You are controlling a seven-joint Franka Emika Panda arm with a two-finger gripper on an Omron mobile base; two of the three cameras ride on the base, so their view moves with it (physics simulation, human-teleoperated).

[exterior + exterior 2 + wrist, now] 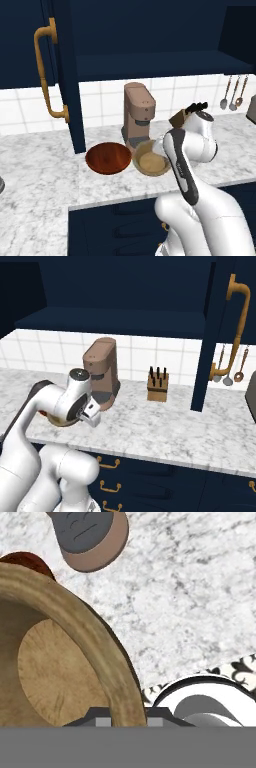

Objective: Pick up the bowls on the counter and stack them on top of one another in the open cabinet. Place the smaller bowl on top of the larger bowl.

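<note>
Gripper astride rim of smaller bowl on counter, jaws either side; clamped or not, cannot tell. Larger bowl just beside.

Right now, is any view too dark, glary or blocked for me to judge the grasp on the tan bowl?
Left base view: even light, but the arm covers part of the smaller bowl; the open cabinet interior is very dark. Right base view: the arm hides most of that bowl. Hand view: sharp, no glare, rim straddled by the gripper.
</note>
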